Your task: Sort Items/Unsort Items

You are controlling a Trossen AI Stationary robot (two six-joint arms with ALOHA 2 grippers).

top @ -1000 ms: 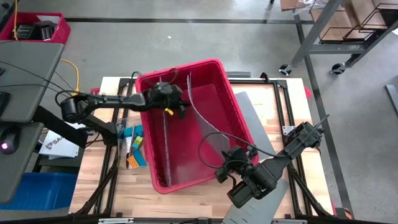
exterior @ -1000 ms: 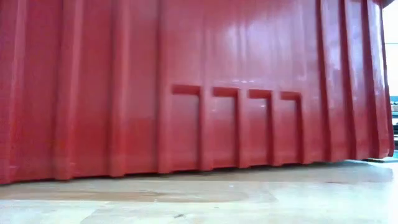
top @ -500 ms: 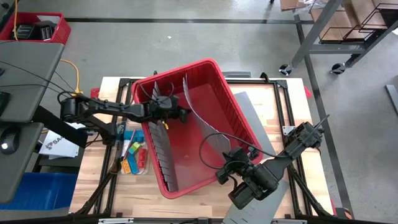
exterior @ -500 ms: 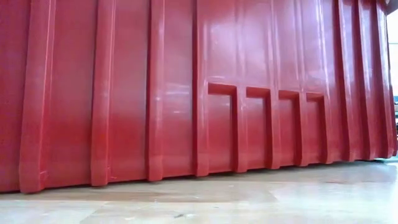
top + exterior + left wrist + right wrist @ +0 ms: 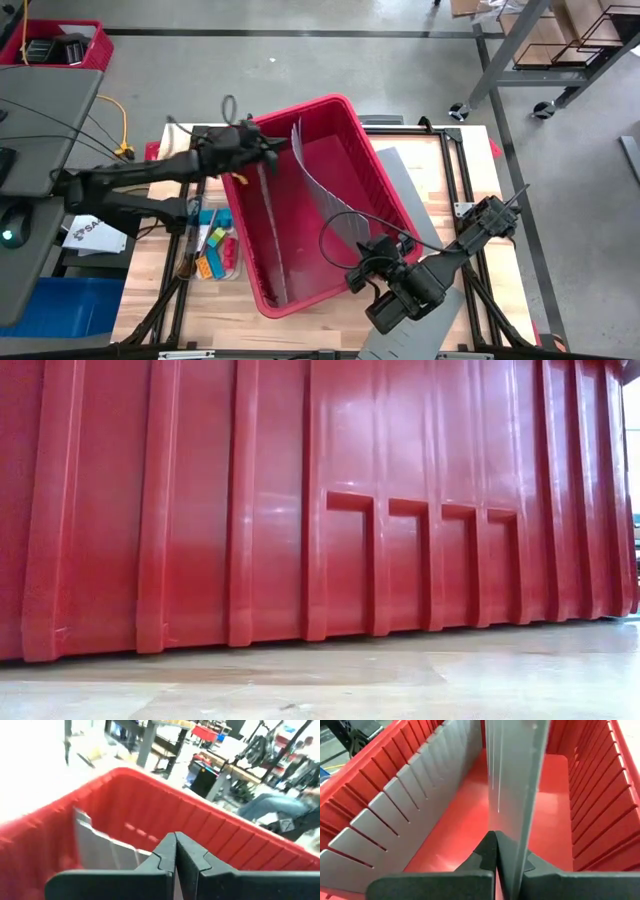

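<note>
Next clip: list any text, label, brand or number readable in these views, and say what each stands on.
"SA": only these first letters can be read, dark print on a white sheet at the table's left edge in the high view; the rest is hidden under the left arm's base.
Red bin: no lettering visible in any view.
Coloured items beside the bin: too small to show any print.
Nothing else is legible.

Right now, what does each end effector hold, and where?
The right end effector apparently pinches the grey divider at its edge; the left end effector, shut, holds nothing.
</note>
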